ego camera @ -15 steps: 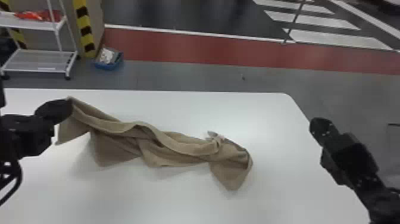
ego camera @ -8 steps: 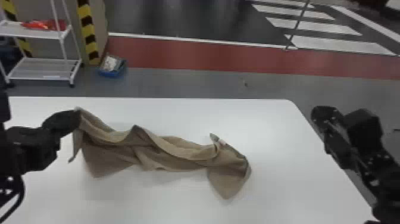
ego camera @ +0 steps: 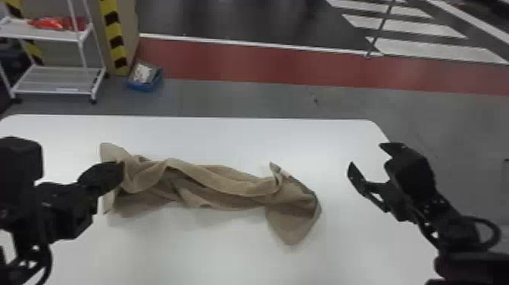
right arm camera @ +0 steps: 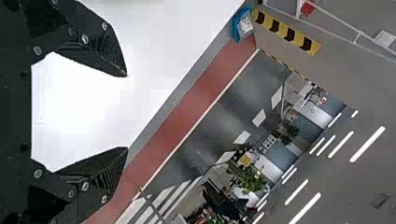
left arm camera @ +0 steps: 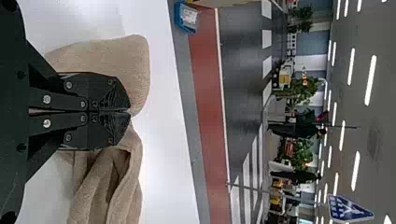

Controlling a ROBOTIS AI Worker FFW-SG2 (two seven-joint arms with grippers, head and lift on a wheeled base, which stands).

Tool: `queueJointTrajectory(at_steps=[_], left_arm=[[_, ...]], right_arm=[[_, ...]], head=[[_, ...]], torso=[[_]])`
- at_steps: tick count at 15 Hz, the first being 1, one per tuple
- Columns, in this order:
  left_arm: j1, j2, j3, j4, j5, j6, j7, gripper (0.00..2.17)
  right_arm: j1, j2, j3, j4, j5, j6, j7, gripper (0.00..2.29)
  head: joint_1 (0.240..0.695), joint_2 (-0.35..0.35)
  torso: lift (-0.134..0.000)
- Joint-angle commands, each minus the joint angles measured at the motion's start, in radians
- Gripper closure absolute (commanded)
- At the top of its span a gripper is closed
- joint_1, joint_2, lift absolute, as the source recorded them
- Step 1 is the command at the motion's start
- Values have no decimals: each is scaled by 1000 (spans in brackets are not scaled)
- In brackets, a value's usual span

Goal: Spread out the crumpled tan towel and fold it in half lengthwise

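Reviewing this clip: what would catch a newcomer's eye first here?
Probably the tan towel, lying twisted and crumpled across the white table, with the left gripper shut on its left end. Next, perhaps, the right gripper, wide open and holding nothing to the right of the towel. Behind the table, the red floor stripe stands out.

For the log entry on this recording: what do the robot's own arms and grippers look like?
The left arm and right arm are black and built of blocky segments, each with a looping black cable. The left gripper and right gripper each have two flat, black, tapering fingers with fine ridges near the tips and round, silvery screws.
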Motion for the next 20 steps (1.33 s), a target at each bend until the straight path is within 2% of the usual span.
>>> queueJointTrajectory(at_steps=[1, 4, 6, 8, 10, 11, 14, 16, 17, 18, 20], left_arm=[[-22, -3, -92, 5, -40, 3, 4, 1312], [-36, -3, -204, 27, -65, 3, 4, 1308], [-39, -3, -290, 46, -121, 3, 4, 1301], [-37, -3, -331, 45, -134, 3, -25, 974], [-21, -3, -358, 39, -163, 9, -26, 289], [-10, -3, -358, 30, -171, 9, -26, 130], [10, -3, -342, 2, -209, 18, -31, 90], [32, -3, -310, 2, -201, 6, -29, 103], [52, -3, -292, 0, -198, -9, -25, 107], [79, -3, -275, -6, -187, -46, -22, 110], [137, -3, -249, -10, -166, -92, -11, 154]], right_arm=[[7, 1, 37, 14, 23, 0, 0, 113], [-7, 1, 92, 34, 41, 0, 6, 113], [-10, 1, 158, 40, 95, 0, 12, 113], [-8, 1, 196, 40, 101, 3, 10, 113], [-1, 1, 226, 37, 103, 9, 10, 113], [-2, 1, 235, 39, 109, 12, 10, 113], [-5, 1, 244, 45, 118, 28, 1, 113], [-5, 1, 227, 37, 115, 37, -13, 113], [-1, 1, 200, 31, 116, 40, -17, 113], [10, 1, 158, 29, 107, 49, -57, 113], [12, 1, 55, 29, 17, 153, -71, 113]], head=[[695, -180], [695, -204], [695, -230], [695, -240], [695, -247], [695, -250], [695, -241], [695, -232], [695, -223], [695, -222], [695, -240]], torso=[[-125], [-125], [-125], [-125], [-125], [-125], [-125], [-125], [-125], [-125], [-125]])
